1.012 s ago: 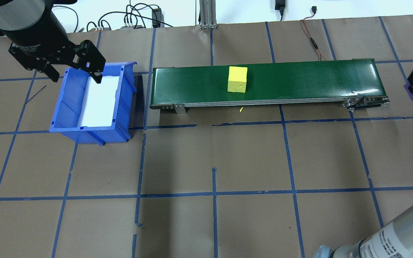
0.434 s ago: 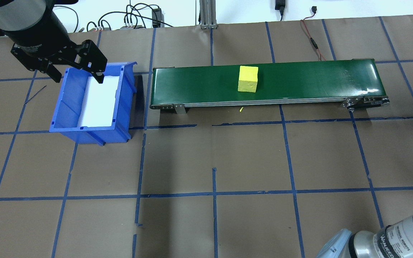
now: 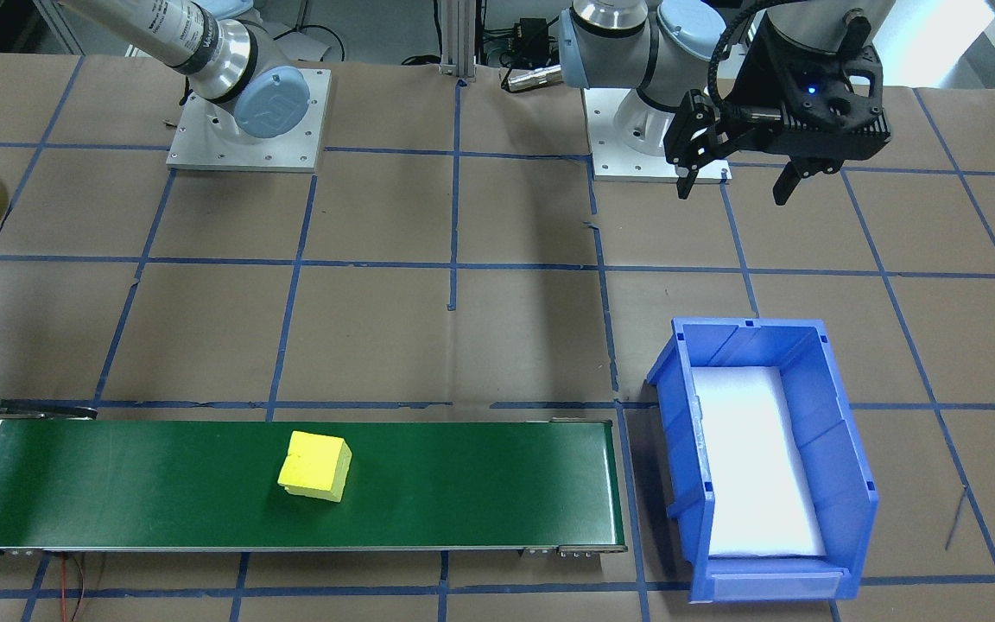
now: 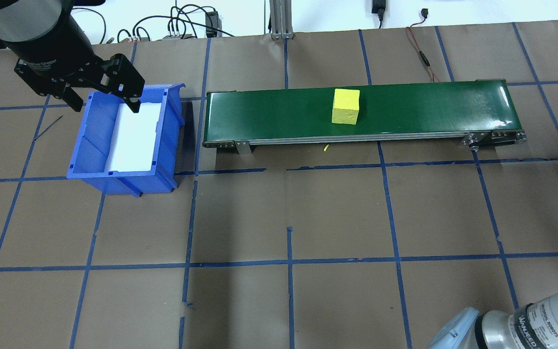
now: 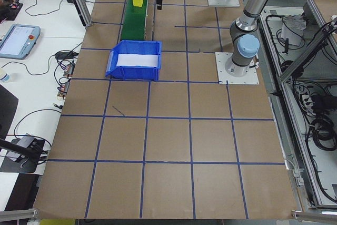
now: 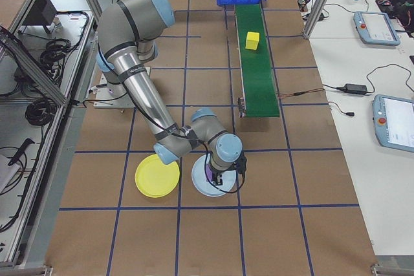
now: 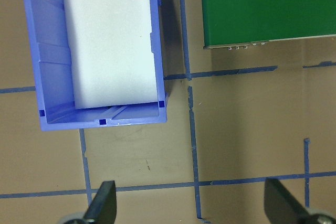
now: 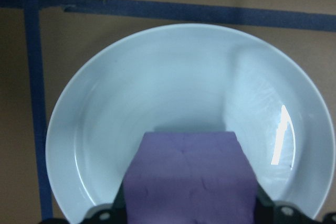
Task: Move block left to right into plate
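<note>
the yellow block [image 4: 346, 106] has slid further along the green conveyor belt [image 4: 405, 109] toward my right since the earlier frames, sitting just past the middle. it's a plain cube, flat on the belt. the purple block [image 8: 191, 179] is being let go by my right gripper [image 8: 191, 211] over a pale blue plate [image 8: 105, 124]; the yellow plate [image 6: 157, 176] sits just beside it. my left gripper [image 4: 102, 99] hangs wide, holding nothing, over the table beside the blue bin [image 4: 92, 145].
</note>
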